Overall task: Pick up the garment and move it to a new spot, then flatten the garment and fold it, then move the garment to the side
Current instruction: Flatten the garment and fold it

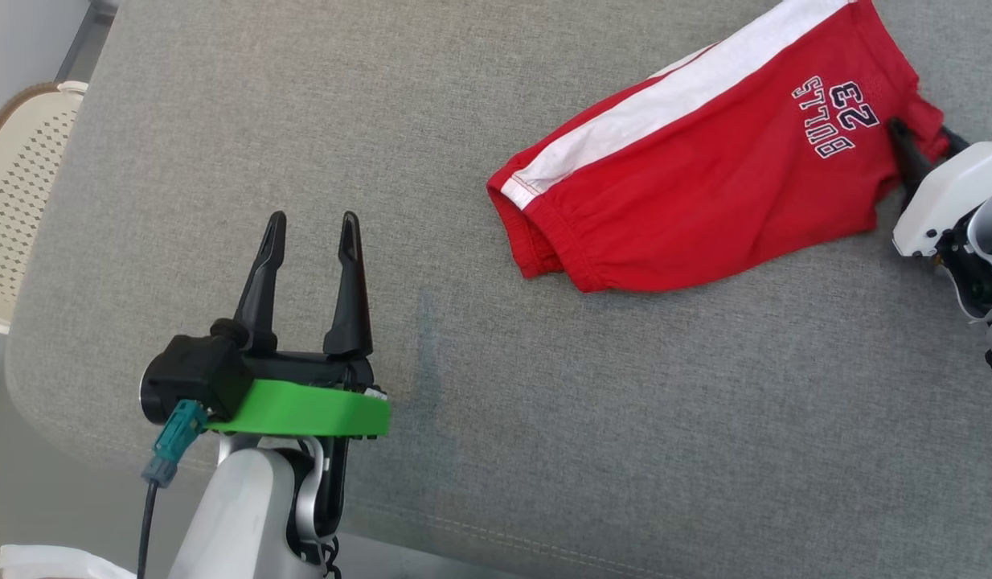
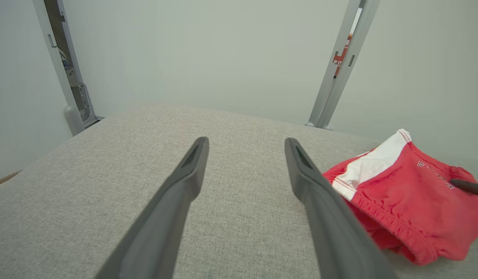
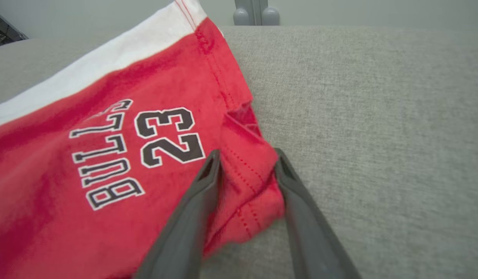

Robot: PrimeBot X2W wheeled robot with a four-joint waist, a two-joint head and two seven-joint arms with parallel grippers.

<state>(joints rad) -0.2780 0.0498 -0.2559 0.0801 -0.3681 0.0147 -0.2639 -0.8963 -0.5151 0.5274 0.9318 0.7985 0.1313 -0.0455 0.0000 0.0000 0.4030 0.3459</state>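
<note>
The garment [image 1: 705, 185] is a pair of red shorts with a white side stripe and "BULLS 23" print, lying folded on a grey cushion [image 1: 544, 402] at the upper right. My right gripper [image 1: 920, 133] is at its right-hand hem. In the right wrist view the right gripper [image 3: 246, 153] straddles a bunched corner of the garment [image 3: 107, 155], jaws partly closed with red fabric between them. My left gripper [image 1: 313, 221] hovers open over bare cushion at the lower left, well away from the shorts. The left wrist view has the left gripper [image 2: 246, 141] empty and the garment [image 2: 398, 193] to its right.
A cream perforated basket [image 1: 22, 201] stands past the cushion's left edge. Grey metal posts [image 2: 339, 66] rise against the pale wall behind the cushion. Bare grey fabric stretches across the middle and front of the cushion. A white scrap [image 1: 46, 559] lies at the bottom left.
</note>
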